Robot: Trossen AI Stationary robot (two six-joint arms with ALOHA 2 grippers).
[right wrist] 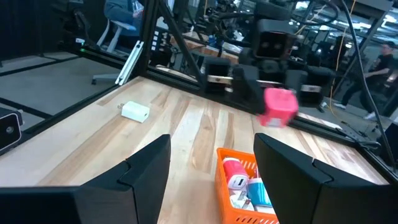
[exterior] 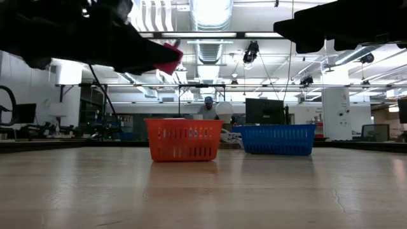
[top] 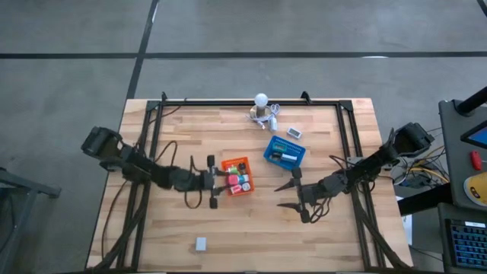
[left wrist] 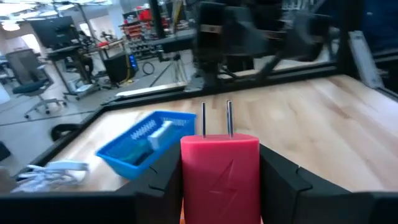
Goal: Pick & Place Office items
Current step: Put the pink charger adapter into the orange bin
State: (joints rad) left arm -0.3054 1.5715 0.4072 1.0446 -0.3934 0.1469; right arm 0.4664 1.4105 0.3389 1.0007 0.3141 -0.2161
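Observation:
A pink-red plug charger [left wrist: 219,171] with two metal prongs sits between the fingers of my left gripper [top: 222,185], raised over the left part of the orange tray [top: 237,176]. The low view shows the charger [exterior: 168,63] high above the tabletop. Red, pink and green office items lie in the orange tray [right wrist: 245,186]. A blue tray [top: 284,154] stands farther right with items in it. My right gripper [top: 288,195] hovers open right of the orange tray, holding nothing. My left gripper pinches the charger by its two side faces [left wrist: 186,180] between its two fingers. The fingers lie about level, coming from the table's left. The prongs [left wrist: 216,118] point forward, away from the wrist. The charger hangs clear of the table and tray.
A white bulb cluster with cables [top: 262,106] sits at the far edge, a small white piece [top: 294,133] beside it. Another white piece [top: 201,243] lies alone near the front edge. Black frame rails run along the table's left, right and far sides.

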